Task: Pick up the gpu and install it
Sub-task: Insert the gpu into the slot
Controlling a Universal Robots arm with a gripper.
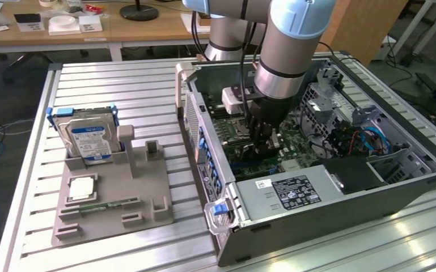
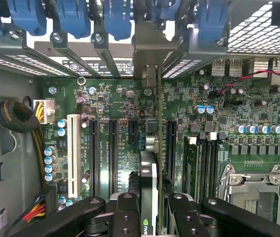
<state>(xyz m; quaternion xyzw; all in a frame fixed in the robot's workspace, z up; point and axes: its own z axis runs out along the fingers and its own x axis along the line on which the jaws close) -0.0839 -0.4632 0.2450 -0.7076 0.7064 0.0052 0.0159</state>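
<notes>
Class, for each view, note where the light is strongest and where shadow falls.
Exterior view: glare streaks the table's metal slats beside the computer case; the arm shades the motherboard beneath it. Wrist view: light burns through the perforated grille, the motherboard is evenly lit, and the gpu held in the gripper shows a pale edge.

The gpu (image 2: 148,182) edge-on between the fingers (image 2: 125,217), its near end cut off at the edge.
</notes>
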